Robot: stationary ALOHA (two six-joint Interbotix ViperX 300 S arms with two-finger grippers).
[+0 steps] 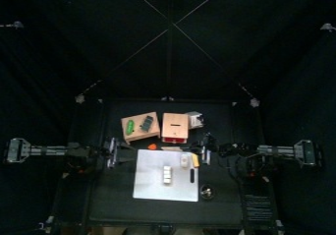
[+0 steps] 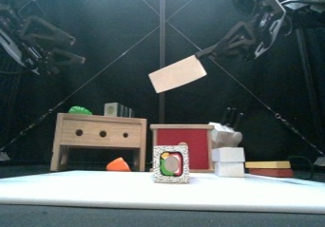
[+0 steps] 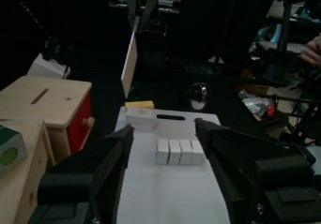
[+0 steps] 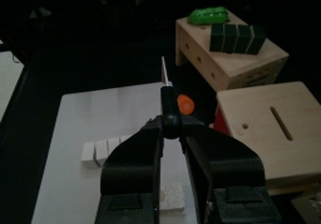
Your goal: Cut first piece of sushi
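Sushi (image 1: 170, 173) lies mid-board on the white cutting board (image 1: 155, 187), apart from both arms; no readable writing anywhere. Right gripper (image 4: 172, 126) clamped on a knife (image 2: 178, 74), blade raised above the board. Left gripper (image 3: 167, 145) wide open, empty, high over the board's edge.

White board (image 1: 168, 186) lying flat on bench (image 1: 118, 195). Tan block with green marks (image 1: 140, 125) and orange-brown box (image 1: 176, 128) sitting side by side behind board. Small white blocks (image 2: 229, 161) stacking beside box.
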